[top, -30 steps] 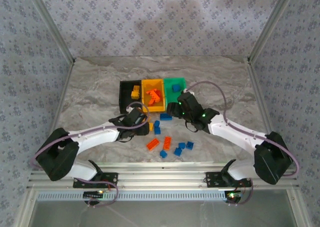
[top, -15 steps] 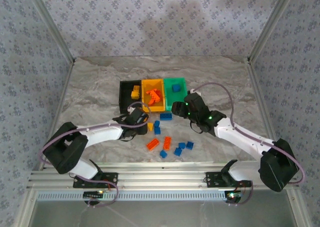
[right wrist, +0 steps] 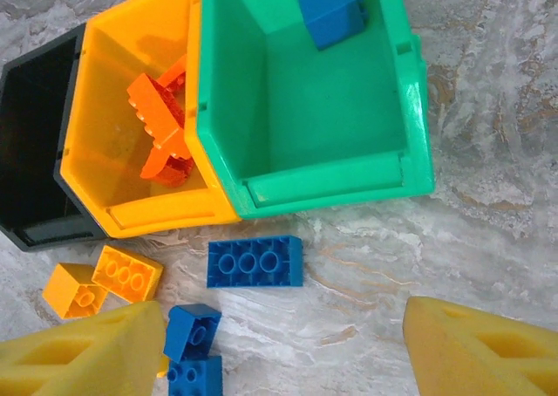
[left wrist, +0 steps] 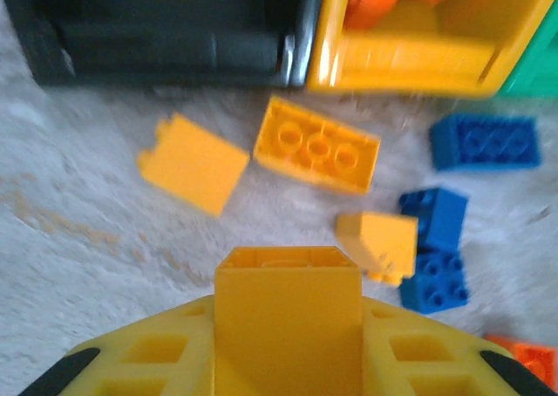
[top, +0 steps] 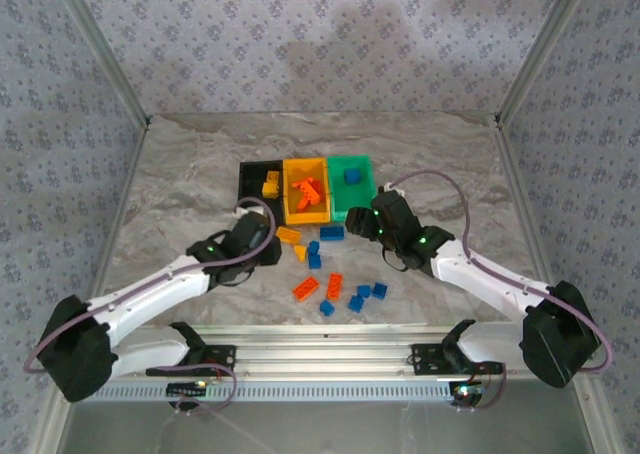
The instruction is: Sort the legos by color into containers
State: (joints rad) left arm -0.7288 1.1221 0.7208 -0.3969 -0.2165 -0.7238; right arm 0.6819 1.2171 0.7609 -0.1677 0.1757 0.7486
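**Gripped One Brick, Left the Other Fingers Wide**

Found the left gripper [left wrist: 288,326] clenched on a yellow-orange brick [left wrist: 288,278], held low over the marble-patterned table [top: 190,184] on the near side of the bins. Saw three loose yellow-orange pieces ahead of it: a plain-faced one [left wrist: 192,162], a studded one [left wrist: 316,145] just in front of the yellow-orange bin, and a small one [left wrist: 379,243] just beside a pair of blue bricks [left wrist: 433,281]. Could not make out finer detail there through the blur.

Found the right gripper [right wrist: 285,313] released, with its fingers [right wrist: 87,348] spread wide and holding nothing. Placed it above bare table, just on the near side of the green bin [right wrist: 415,126]. Spotted a long blue brick [right wrist: 255,261] lying flat ahead of the gap, a little apart from the bin fronts. Noted two small blue bricks [right wrist: 192,326] touching each other, right beside the finger at the left of that view.

Counted three bins joined in a row. Saw two yellow pieces [top: 270,183] in the black bin, several orange-red bricks [right wrist: 161,126] piled in the yellow-orange bin [right wrist: 105,108], and a single blue block [right wrist: 331,12] at the far end of the green bin.

Saw the remainder scattered between the two arms: two loose orange-red pieces [top: 305,288] side by side, with a cluster of blue ones [top: 364,294] near them.
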